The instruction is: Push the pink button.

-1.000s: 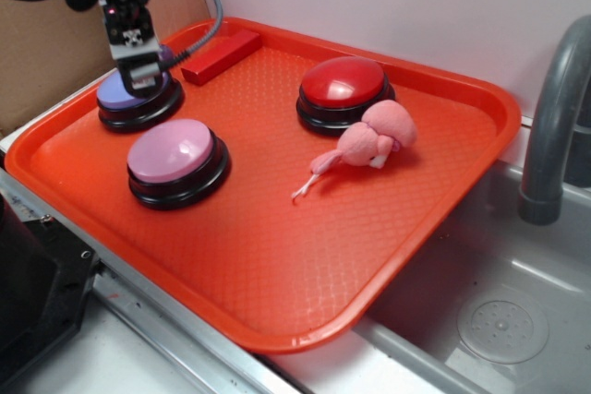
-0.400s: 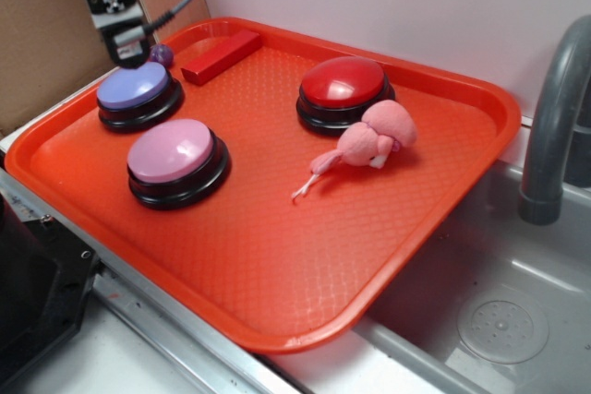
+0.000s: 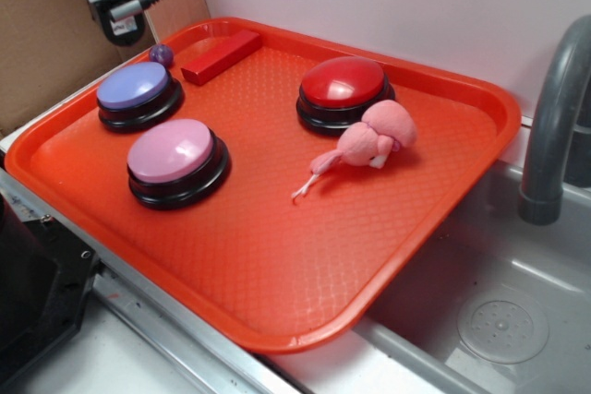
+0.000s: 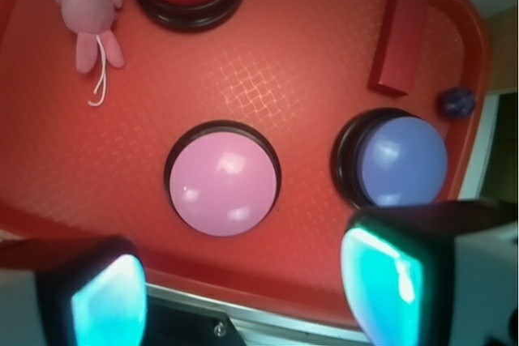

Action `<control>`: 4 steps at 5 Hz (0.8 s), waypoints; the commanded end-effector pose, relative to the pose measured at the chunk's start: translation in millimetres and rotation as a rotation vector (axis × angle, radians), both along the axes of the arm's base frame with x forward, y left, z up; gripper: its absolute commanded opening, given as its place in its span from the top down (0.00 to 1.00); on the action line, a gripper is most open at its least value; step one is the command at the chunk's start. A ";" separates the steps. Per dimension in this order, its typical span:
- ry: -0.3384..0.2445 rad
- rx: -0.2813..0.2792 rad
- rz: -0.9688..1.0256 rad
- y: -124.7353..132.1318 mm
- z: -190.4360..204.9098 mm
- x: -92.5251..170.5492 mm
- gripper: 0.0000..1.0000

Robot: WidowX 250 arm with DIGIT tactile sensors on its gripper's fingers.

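Orange tray (image 3: 443,191) | pink button (image 3: 172,151) well below raised, open pincer (image 4: 243,289)

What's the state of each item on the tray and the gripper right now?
pink button: upright on the tray, untouched, nothing on it.
lavender-blue button: upright, untouched.
red button: upright, plush toy leaning against its front.
pink plush toy: lying on its side.
red block: lying flat near the tray's back rim.
small purple ball: resting by the block.
gripper: open, empty, raised above the tray.
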State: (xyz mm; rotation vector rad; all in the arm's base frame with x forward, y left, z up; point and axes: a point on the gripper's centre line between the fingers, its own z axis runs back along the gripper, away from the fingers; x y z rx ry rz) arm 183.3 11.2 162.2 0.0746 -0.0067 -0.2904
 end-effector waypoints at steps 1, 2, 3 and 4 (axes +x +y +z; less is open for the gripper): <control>-0.057 0.011 0.009 -4.8 17.7 -1.2 0.00; -0.079 0.006 0.025 -4.7 21.5 -1.7 0.00; -0.087 0.017 0.034 -3.8 29.7 -4.6 0.00; -0.094 0.016 0.043 -3.4 35.2 -6.9 0.00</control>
